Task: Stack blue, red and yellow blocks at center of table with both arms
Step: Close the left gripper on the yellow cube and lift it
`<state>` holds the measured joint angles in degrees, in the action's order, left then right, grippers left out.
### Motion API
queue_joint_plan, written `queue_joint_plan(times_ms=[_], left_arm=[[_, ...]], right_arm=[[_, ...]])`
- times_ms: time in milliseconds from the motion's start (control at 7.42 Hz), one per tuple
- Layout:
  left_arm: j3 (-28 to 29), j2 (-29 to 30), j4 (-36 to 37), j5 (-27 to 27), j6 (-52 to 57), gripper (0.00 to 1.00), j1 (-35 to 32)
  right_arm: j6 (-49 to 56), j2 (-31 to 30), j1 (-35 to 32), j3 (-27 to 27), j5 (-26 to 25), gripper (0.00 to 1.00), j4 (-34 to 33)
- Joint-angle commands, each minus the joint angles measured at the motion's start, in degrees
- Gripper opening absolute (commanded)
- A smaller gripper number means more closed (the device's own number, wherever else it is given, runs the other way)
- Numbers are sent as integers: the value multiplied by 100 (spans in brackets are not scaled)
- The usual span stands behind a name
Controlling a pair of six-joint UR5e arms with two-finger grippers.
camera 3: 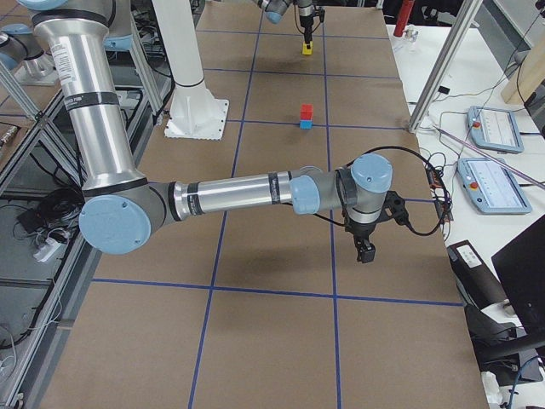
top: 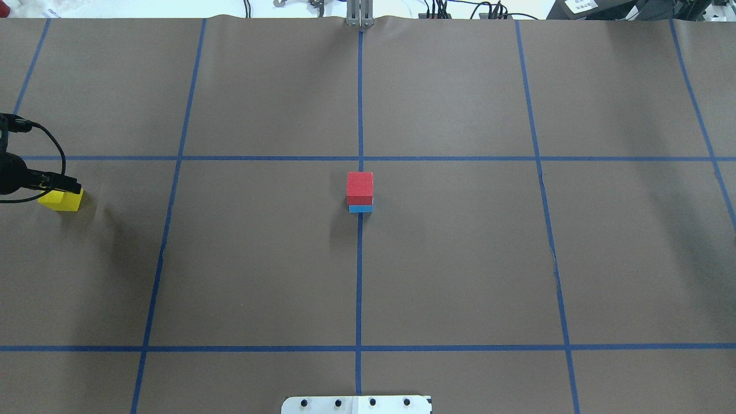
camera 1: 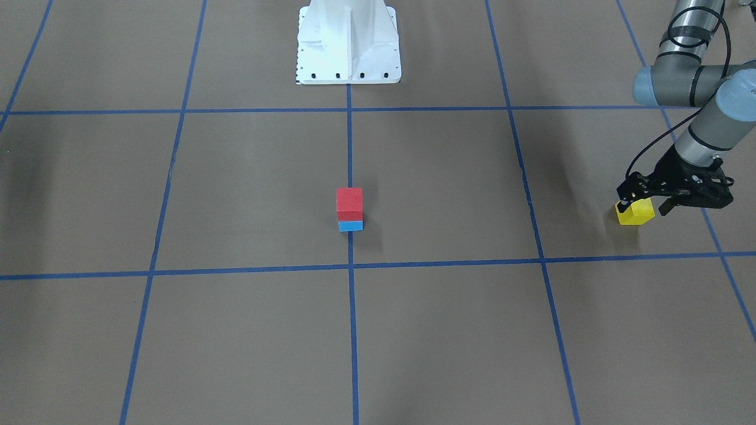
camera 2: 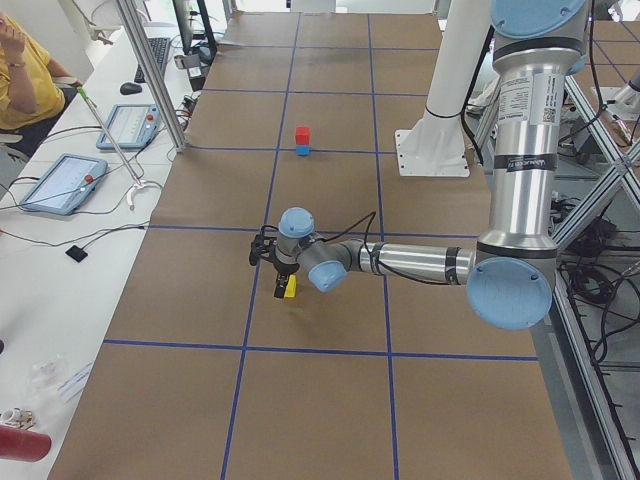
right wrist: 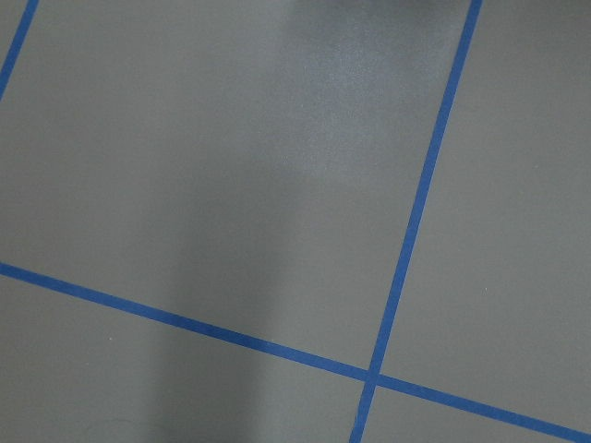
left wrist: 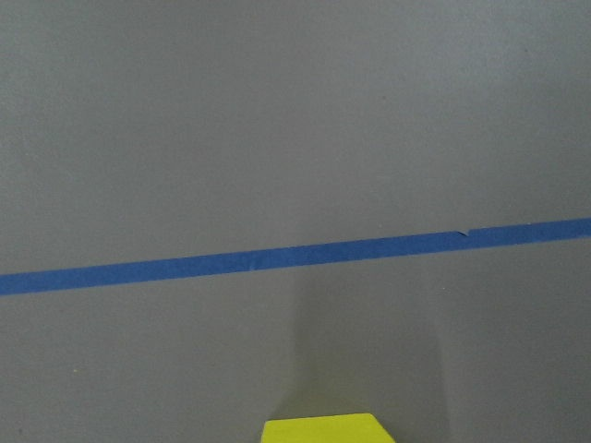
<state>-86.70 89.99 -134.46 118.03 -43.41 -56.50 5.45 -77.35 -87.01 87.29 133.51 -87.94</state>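
Brown matte counter, ruled into big squares by thin blue tape, and right at the centre patch we've got a small matte red cube sitting squarely on a light blue cube. The pair rests on the lengthwise tape line, out in front of the white bolted pedestal.

Over on the robot's left, well apart from that stack, the small matte yellow cube sits on the counter. The left end effector is down around it, black fingers parted and straddling the cube: one finger close against a side, the other showing a sliver of brown beside the cube.

On the robot's right, the right end effector hangs above bare counter near a tape crossing. Whether its fingers are apart or together, I can't tell from here.
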Motion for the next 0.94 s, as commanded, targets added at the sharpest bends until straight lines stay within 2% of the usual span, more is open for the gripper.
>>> queue_joint_plan(times_ms=[0, 135, 404, 539, 808], left_arm=[[21, -17, -1, -218, 8, 65, 173], [30, 1, -1, -236, 122, 1, 218], [-152, 18, 51, -184, 439, 0, 192], [-554, 88, 643, -19, 430, 0, 183], [-1713, 1032, 3028, -25, 413, 0, 157]], right_arm=[[0, 0, 0, 7, 0, 100, 5], [0, 9, 0, -1, 0, 100, -4], [0, 9, 0, -1, 0, 100, -4], [-9, 0, 0, 7, 0, 100, -4], [-9, -9, 0, -1, 0, 100, -4]])
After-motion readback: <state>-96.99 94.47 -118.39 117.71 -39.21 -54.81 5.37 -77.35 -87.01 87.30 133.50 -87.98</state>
